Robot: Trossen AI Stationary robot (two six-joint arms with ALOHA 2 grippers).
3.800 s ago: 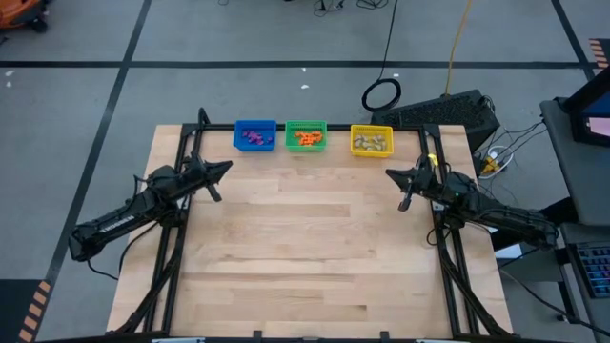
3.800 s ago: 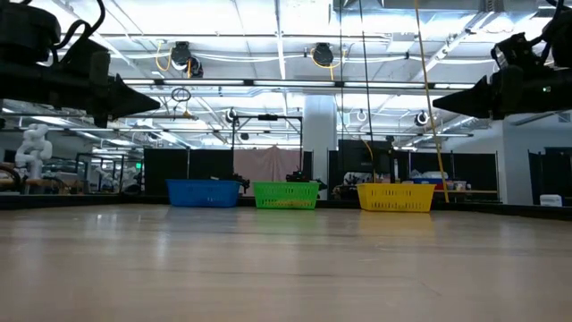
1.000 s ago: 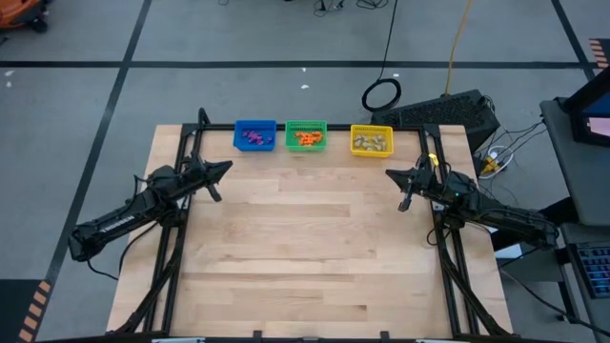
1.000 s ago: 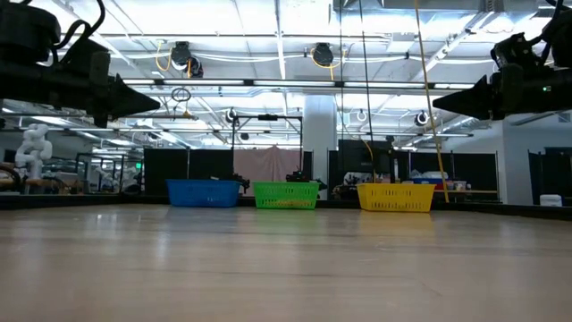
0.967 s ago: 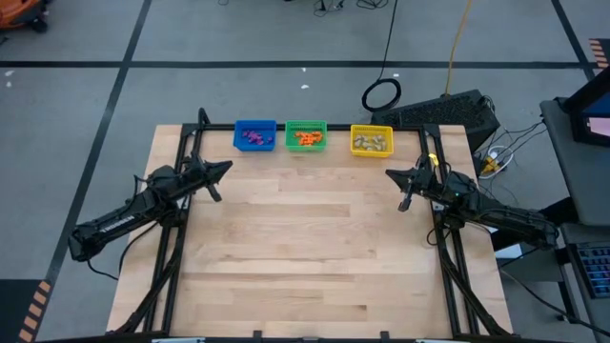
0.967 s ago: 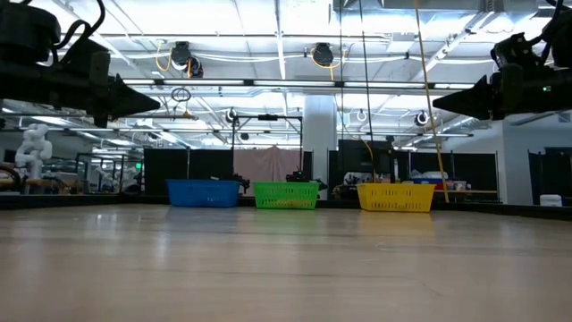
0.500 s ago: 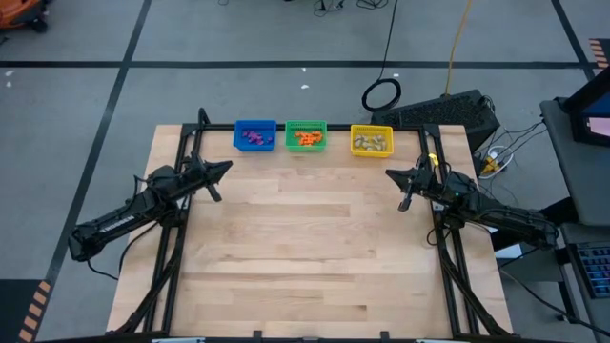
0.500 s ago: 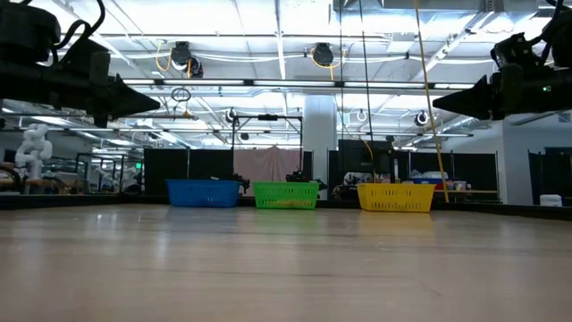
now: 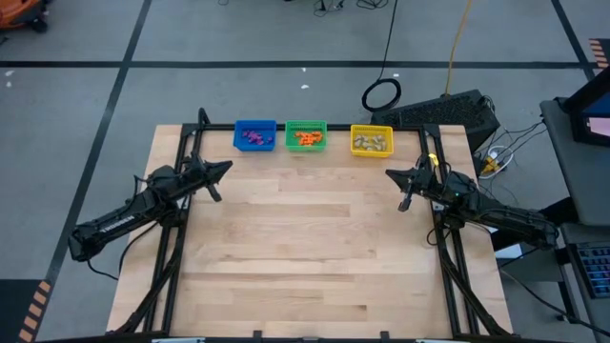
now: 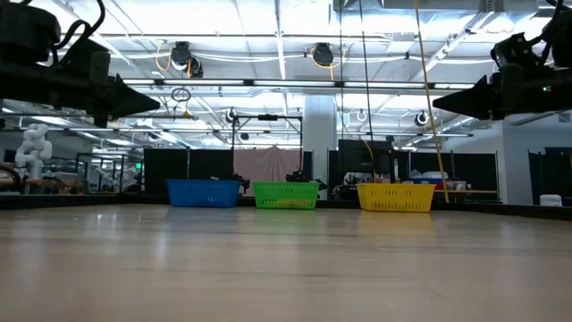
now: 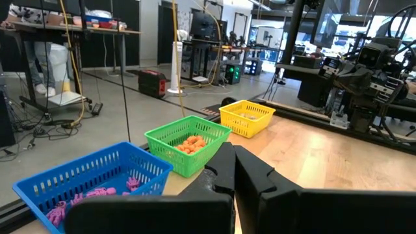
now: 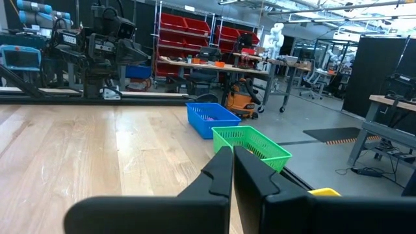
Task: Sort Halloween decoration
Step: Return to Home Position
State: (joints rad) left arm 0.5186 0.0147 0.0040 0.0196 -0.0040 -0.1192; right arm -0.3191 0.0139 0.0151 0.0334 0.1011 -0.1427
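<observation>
The Halloween trinkets lie sorted in three bins at the table's far edge: purple ones (image 9: 253, 137) in the blue bin (image 9: 254, 135), orange ones (image 9: 307, 139) in the green bin (image 9: 306, 134), pale beige ones (image 9: 371, 144) in the yellow bin (image 9: 372, 140). My left gripper (image 9: 227, 168) hovers shut above the table's left side, pointing toward the bins. My right gripper (image 9: 389, 173) hovers shut above the right side. The left wrist view shows the purple trinkets (image 11: 97, 193) and orange trinkets (image 11: 190, 144) past my shut fingers (image 11: 233, 162).
A dark metal frame (image 9: 181, 152) runs along the table's left, right and far edges. The bare wooden tabletop (image 9: 310, 248) spreads wide between the arms. A keyboard (image 9: 448, 110) lies off the table's right side, and cables lie beyond the far right corner.
</observation>
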